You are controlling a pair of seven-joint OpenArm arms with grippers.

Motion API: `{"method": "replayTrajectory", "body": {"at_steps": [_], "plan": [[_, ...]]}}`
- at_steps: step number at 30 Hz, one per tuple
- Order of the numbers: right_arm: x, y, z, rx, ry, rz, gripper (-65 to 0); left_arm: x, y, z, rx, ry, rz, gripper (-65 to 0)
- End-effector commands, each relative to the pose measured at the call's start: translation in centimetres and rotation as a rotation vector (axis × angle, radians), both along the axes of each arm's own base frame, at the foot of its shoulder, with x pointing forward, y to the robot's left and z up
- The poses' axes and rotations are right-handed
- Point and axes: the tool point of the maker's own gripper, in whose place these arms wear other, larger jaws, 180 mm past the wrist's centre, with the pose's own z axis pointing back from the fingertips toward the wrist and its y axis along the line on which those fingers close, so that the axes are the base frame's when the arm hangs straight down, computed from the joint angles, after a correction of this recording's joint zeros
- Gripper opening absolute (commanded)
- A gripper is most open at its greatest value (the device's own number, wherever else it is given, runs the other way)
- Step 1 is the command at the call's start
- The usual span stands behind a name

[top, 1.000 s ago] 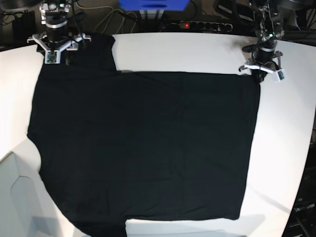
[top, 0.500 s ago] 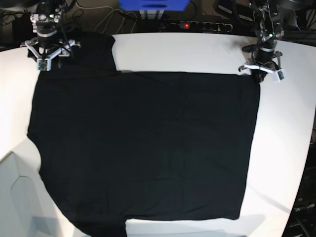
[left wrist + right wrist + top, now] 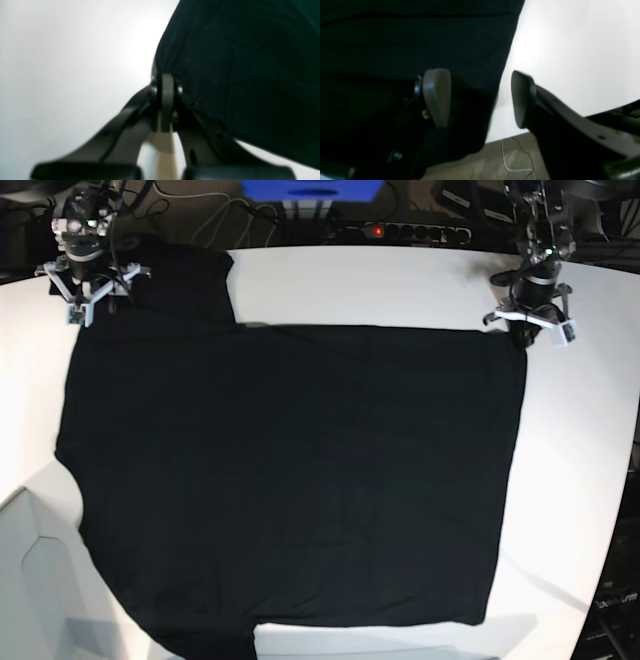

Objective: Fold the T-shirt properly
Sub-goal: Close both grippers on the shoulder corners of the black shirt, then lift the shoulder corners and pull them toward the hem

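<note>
The black T-shirt (image 3: 290,480) lies spread flat over most of the white table (image 3: 380,285). My left gripper (image 3: 527,330) rests at the shirt's far right corner. In the left wrist view that gripper (image 3: 167,82) is shut, and the hem of the T-shirt (image 3: 237,62) runs into its tips. My right gripper (image 3: 90,300) hovers at the far left sleeve. In the right wrist view this gripper (image 3: 480,97) is open: one finger is over the T-shirt (image 3: 407,37), the other over bare table, and nothing is held.
Behind the table's far edge are a power strip (image 3: 410,230), cables and a blue box (image 3: 310,190). The floor with a thin cable (image 3: 510,160) shows past the table edge. A white panel (image 3: 30,580) stands at the near left.
My right gripper has moved left and down, opening a little wider over the sleeve. The left gripper and the shirt have stayed put.
</note>
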Motion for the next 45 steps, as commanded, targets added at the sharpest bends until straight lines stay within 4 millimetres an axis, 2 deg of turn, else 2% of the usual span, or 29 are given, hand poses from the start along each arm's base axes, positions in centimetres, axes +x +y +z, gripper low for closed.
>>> {"method": "replayTrajectory", "body": {"at_steps": [1,8,15,18,23,28,31,33,37,45], "plan": [[-0.1,-0.2,0.1,-0.006,0.007,0.017,-26.2,-0.4,0.1,-0.2,0.007,0.029,-0.009,-65.0],[-0.8,0.0,-1.0,0.010,0.039,0.014,-28.1,-0.4,0.2,-0.1,0.009,0.029,-0.008,-65.0],[-0.8,0.0,-1.1,0.011,0.040,0.015,-44.6,-0.5,0.2,-0.2,0.008,0.032,-0.008,-65.0],[-0.8,0.8,-1.3,0.033,0.051,0.070,-50.3,-0.5,0.2,-0.2,0.009,0.031,-0.008,-65.0],[-0.8,1.9,-1.4,0.057,0.063,0.141,-65.0,-0.5,0.2,-0.2,0.009,0.031,-0.007,-65.0],[-0.5,1.8,-1.1,0.054,0.052,0.144,-65.0,-0.5,0.3,-0.1,0.011,0.028,-0.006,-65.0],[0.0,0.9,0.3,0.024,0.014,0.129,-65.0,-0.6,1.3,0.3,0.018,0.020,0.022,-65.0],[0.8,0.9,1.6,0.005,-0.019,0.138,-65.0,-0.5,2.2,1.2,0.034,-0.001,0.041,-65.0],[2.6,1.0,3.8,-0.026,-0.084,0.159,-65.0,0.3,2.6,2.9,0.060,-0.044,0.040,-65.0],[5.0,0.9,6.4,-0.057,-0.176,0.162,-65.0,2.0,2.2,5.9,0.086,-0.127,0.016,-65.0]]}}
